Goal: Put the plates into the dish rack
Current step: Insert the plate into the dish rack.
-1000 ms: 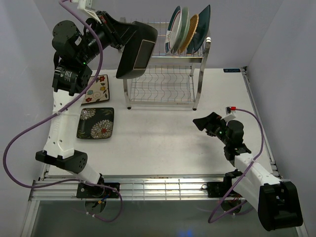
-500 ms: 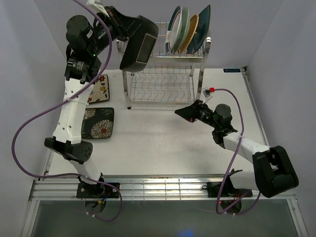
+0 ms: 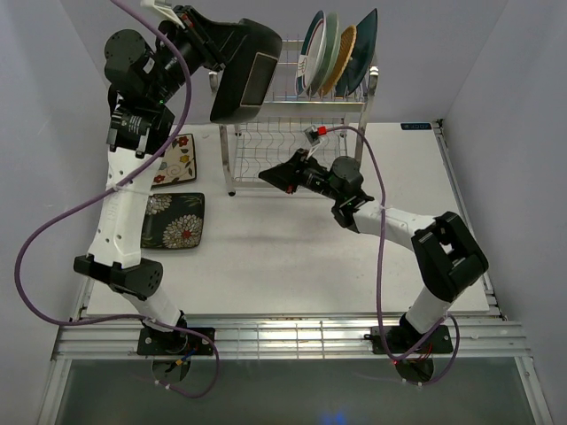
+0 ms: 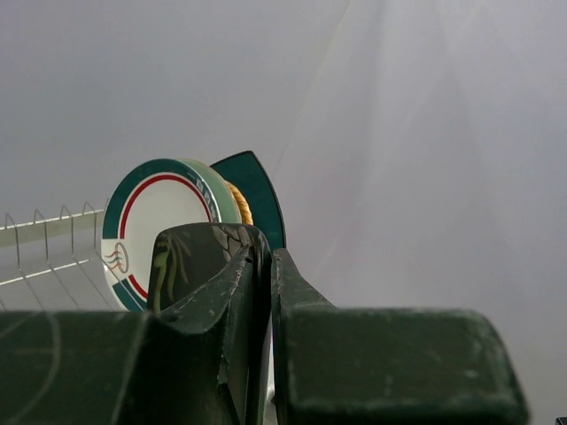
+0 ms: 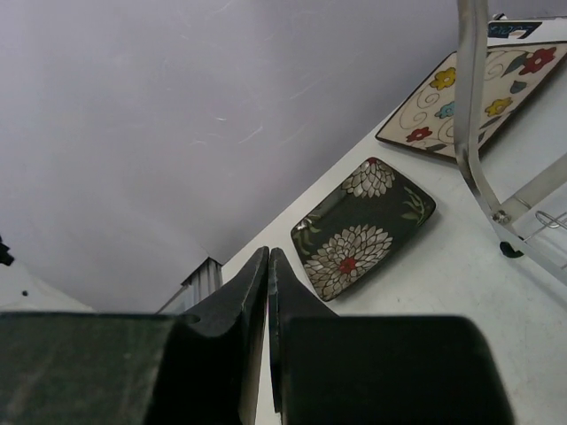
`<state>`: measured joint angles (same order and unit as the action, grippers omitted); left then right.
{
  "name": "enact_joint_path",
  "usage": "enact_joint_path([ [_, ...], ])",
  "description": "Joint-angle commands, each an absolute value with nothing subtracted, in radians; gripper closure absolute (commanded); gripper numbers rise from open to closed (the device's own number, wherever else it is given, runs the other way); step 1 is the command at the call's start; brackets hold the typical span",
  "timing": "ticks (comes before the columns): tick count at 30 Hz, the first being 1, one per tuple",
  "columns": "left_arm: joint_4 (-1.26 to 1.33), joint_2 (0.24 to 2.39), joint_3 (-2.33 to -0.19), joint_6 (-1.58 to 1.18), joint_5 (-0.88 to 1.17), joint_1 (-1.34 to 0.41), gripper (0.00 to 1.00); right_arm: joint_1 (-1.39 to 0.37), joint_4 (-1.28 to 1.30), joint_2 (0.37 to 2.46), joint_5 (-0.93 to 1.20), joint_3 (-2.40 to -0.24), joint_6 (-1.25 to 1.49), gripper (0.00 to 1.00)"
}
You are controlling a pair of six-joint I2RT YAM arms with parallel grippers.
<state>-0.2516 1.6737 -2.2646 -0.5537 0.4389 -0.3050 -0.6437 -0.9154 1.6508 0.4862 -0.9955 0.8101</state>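
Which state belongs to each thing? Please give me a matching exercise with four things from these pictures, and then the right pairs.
Things
1. teal plate
2. cream floral plate
3. dark plate with grey centre
4. right claw

States
A. shut, holding nothing
B. lying flat on the table
C. standing in the upper tier of the dish rack
D. gripped by the left claw, in the air

Pairs: 1-C, 2-B, 3-D, 4-A.

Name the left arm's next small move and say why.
Probably shift the left pincer back and slightly leftward, to line up its held dark plate with the open slots of the dish rack's top tier. The plate hangs beside the rack's upper left corner, while the standing plates occupy only the right end.
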Motion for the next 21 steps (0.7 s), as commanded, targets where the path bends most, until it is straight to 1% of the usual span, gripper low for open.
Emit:
enact_joint_path([
  [1, -0.063, 1.559, -2.290, -0.546, 0.387, -0.305, 1.00, -0.707, -0.950, 1.689, 0.399, -1.103, 0.694, 0.92],
  [7, -0.009, 1.552, -2.280, -0.520, 0.377, -0.305, 1.00, -0.781, -0.997, 1.746, 0.270, -1.190, 0.552, 0.92],
  [17, 0.049, 1.617, -2.310, -0.531, 0.373, -0.305, 1.00, -0.788, -1.207, 1.870, 0.195, -1.314, 0.618, 0.92],
  [21, 0.052, 1.655, -2.345, -0.548, 0.371, -0.305, 1.00, -0.792, -1.216, 1.925, 0.178, -1.443, 0.643, 0.92],
])
